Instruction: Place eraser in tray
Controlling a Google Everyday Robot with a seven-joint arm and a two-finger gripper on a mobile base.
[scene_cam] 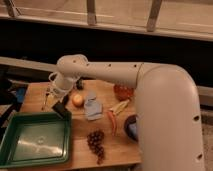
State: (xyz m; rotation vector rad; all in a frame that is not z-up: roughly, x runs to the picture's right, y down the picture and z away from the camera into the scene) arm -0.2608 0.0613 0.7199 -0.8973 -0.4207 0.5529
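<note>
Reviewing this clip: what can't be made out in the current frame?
- End effector, camera view: hangs high by the tray's far right corner, over the eraser; the arm's wrist hides any contact.
- Tray: left edge cut off by the frame.
- Dark bowl: partly hidden behind the arm's large near segment.
- Utensil at the table's left: too blurred to identify.

jaws behind tray, eraser between

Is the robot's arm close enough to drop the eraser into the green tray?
Probably yes. The end effector holds the eraser up above the tray corner, and nothing stands between them.
</note>
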